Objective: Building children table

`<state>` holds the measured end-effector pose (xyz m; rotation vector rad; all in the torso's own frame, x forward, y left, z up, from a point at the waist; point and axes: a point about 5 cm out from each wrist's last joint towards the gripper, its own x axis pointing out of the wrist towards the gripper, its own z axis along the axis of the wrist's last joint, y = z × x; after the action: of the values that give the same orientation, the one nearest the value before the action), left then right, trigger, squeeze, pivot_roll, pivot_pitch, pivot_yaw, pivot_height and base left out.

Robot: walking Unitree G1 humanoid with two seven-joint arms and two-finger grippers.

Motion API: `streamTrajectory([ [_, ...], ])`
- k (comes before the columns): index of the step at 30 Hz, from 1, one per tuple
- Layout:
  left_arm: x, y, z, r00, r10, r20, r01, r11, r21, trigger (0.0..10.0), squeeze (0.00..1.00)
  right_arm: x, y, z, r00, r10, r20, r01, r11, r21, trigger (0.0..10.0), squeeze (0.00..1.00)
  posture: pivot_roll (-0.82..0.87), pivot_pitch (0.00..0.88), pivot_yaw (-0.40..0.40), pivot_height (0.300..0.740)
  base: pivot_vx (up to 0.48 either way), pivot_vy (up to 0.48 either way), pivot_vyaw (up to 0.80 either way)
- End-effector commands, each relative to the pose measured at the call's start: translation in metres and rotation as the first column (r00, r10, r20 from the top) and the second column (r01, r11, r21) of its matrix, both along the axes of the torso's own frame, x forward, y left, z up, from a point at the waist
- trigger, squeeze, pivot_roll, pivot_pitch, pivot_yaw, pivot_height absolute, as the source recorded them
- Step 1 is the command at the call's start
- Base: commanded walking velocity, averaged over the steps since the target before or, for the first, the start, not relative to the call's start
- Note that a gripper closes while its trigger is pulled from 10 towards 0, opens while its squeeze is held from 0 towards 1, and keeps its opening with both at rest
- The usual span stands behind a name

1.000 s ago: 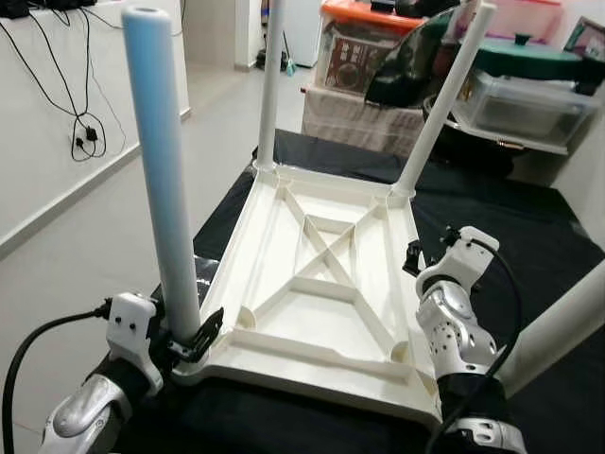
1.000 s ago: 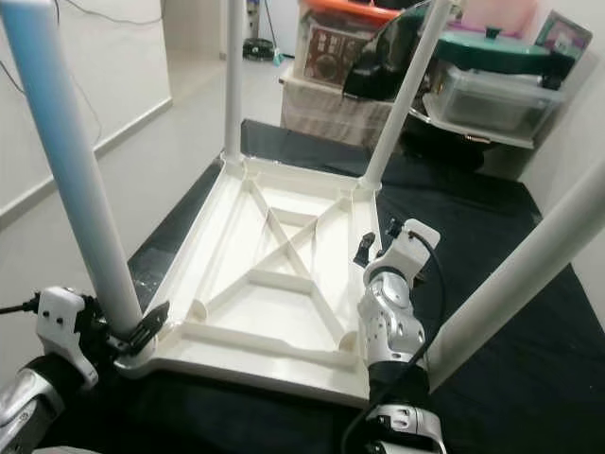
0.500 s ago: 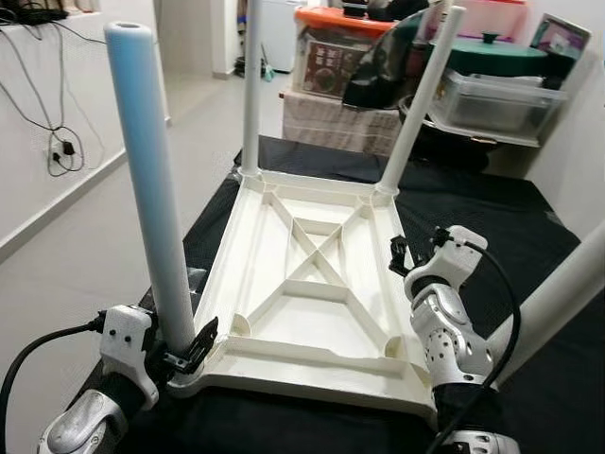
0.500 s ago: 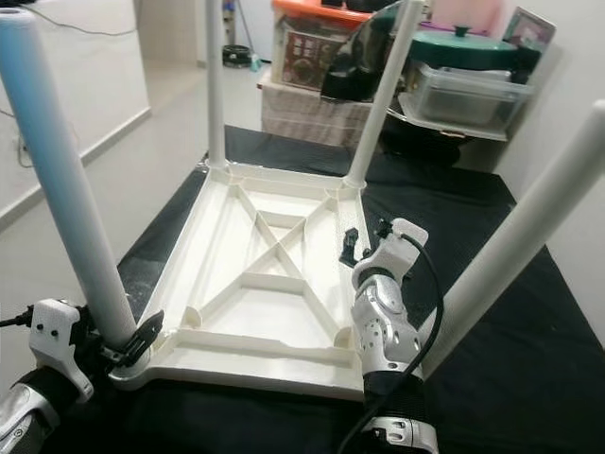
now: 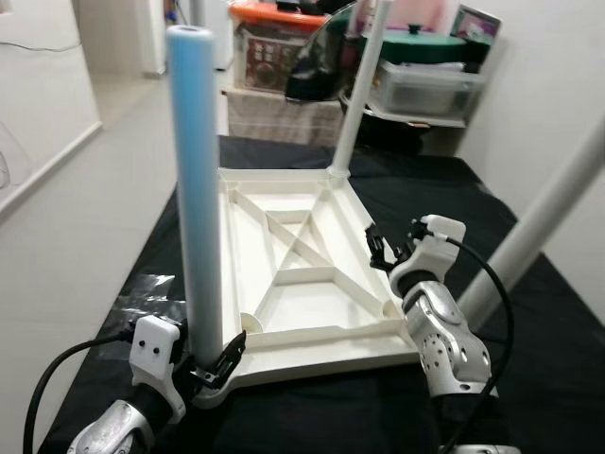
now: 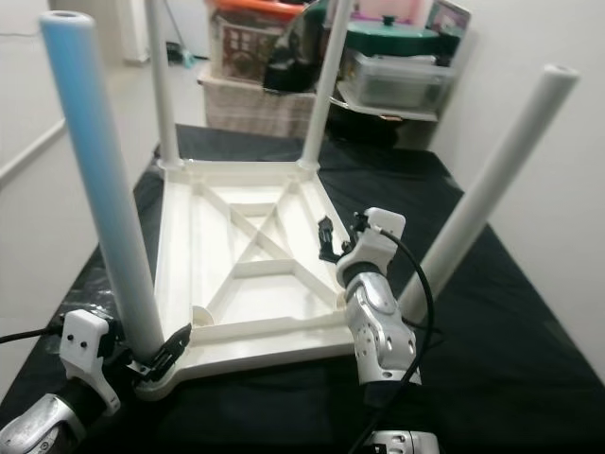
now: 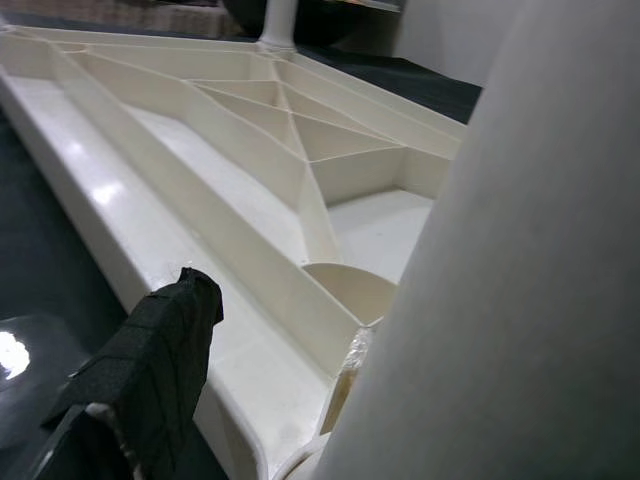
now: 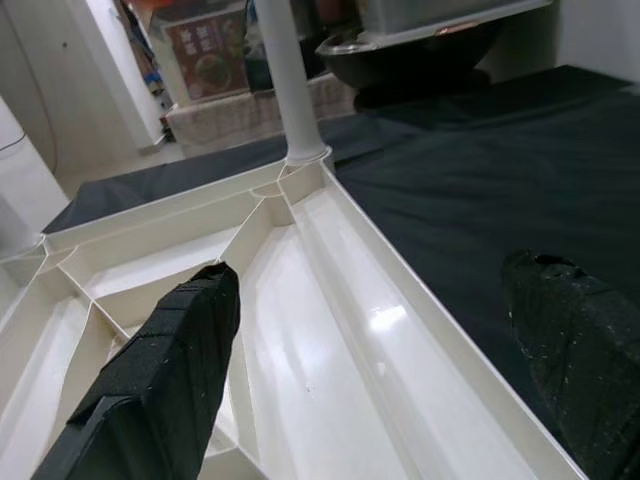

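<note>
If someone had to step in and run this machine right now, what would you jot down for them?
Left end effector: open around the blue leg, low down where it stands upright in the near left corner of the table top.
Right end effector: open, hovering over the table top's right edge, holding nothing.
The table top lies upside down on the black cloth.
Done: two far white legs stand upright.
Left: the near right white leg leans outward; its base is hidden, so check it.

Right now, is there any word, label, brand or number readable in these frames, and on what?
None can be read.
The printed box behind the upturned table carries graphics, too small and blurred to read.
The table's ribbed underside shows no lettering in either wrist view.
</note>
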<state>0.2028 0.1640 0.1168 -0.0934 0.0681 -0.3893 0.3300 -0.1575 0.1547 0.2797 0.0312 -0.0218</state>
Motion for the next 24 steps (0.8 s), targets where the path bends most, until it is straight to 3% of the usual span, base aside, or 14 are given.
streamTrajectory([
  [1, 0.001, -0.007, 0.000, 1.000, -0.016, -0.004, 0.016, 1.000, -0.010, 10.0, 0.00, -0.001, 0.005, 0.004, 0.999, 0.039, 0.023, -0.038, 0.999, -0.015, 10.0, 0.00, 0.08, 0.000, -0.131, 0.740, 0.000, 0.000, 0.00],
  [4, 0.000, -0.010, 0.000, 1.000, -0.028, -0.008, 0.028, 0.999, -0.020, 10.0, 0.00, -0.004, 0.020, 0.007, 0.986, 0.158, 0.048, -0.158, 0.987, -0.019, 10.0, 0.00, 0.08, 0.000, -0.131, 0.740, 0.000, 0.000, 0.00],
  [8, 0.000, -0.010, 0.000, 1.000, -0.030, -0.008, 0.030, 0.999, -0.021, 10.0, 0.00, -0.005, 0.022, 0.008, 0.983, 0.176, 0.053, -0.175, 0.984, -0.020, 10.0, 0.00, 0.08, 0.000, -0.131, 0.740, 0.000, 0.000, 0.00],
  [13, -0.001, -0.009, 0.000, 0.999, -0.030, -0.013, 0.030, 0.999, -0.017, 10.0, 0.00, -0.010, 0.038, 0.015, 0.947, 0.306, 0.098, -0.306, 0.952, -0.015, 10.0, 0.00, 0.09, 0.000, -0.131, 0.740, 0.000, 0.000, 0.00],
  [24, -0.004, -0.012, 0.000, 0.999, -0.040, -0.015, 0.040, 0.999, -0.019, 10.0, 0.00, -0.011, 0.040, 0.016, 0.937, 0.331, 0.107, -0.330, 0.943, -0.029, 10.0, 0.00, 0.09, 0.000, -0.134, 0.740, 0.000, 0.000, 0.00],
])
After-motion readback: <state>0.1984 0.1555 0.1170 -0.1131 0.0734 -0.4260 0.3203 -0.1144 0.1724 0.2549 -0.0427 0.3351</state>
